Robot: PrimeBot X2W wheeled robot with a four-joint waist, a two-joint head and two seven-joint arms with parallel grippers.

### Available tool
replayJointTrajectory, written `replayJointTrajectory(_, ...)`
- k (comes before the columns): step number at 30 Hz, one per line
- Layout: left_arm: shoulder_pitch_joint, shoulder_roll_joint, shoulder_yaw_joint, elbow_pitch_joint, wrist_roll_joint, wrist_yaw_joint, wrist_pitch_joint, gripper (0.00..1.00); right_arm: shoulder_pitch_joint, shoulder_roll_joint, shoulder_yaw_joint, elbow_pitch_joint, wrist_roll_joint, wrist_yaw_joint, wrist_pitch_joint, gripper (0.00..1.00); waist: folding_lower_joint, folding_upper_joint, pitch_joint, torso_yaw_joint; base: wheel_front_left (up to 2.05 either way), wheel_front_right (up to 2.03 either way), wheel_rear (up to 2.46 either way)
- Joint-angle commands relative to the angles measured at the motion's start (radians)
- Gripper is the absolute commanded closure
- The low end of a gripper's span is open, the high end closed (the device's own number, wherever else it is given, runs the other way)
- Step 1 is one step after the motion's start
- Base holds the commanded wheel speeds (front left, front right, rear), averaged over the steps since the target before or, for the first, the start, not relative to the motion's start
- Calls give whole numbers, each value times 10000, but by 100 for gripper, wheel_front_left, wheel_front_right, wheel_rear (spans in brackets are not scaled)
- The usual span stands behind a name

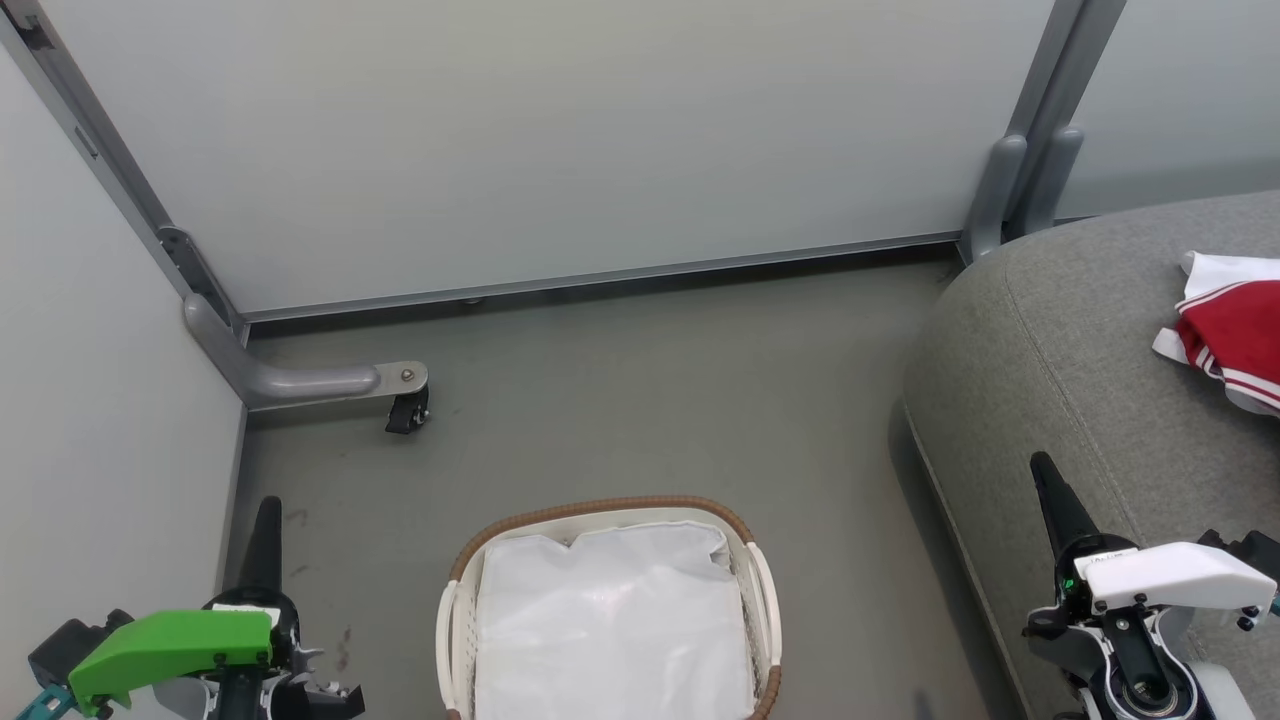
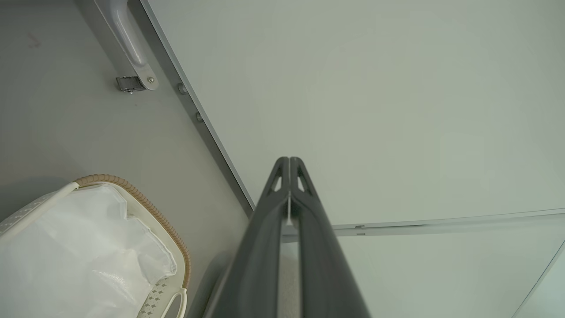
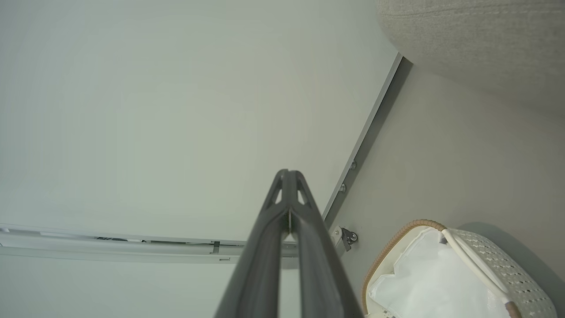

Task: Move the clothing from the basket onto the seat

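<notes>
oval white plastic basket (image 1: 600, 504) with brown woven rim: white liner sheet (image 1: 610, 620) inside | soft red-and-white striped clothing (image 1: 1235, 335): on large grey fabric seat (image 1: 1080, 340), right of basket | left gripper (image 1: 268, 510): fingers pressed together, empty, left of basket | right gripper (image 1: 1043, 467): likewise closed, empty, right of basket

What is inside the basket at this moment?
A white liner lies inside the basket, covering its bottom. What is under the liner is hidden. The clothing lies on the seat.
</notes>
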Motion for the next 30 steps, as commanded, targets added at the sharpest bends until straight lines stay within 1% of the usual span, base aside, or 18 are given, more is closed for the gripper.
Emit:
replayJointTrajectory(1, -211, 78, 49, -80, -240, -68, 81, 100, 84, -61, -53, -119, 235, -4, 71, 100, 0, 0, -6, 5, 0, 0, 0)
replayJointTrajectory(30, -365, 89, 80, -318, -2295, -89, 606, 100, 208, -76, -243, -446, 2352, -5, 625, 100, 0, 0, -137, 104, 0, 0, 0)
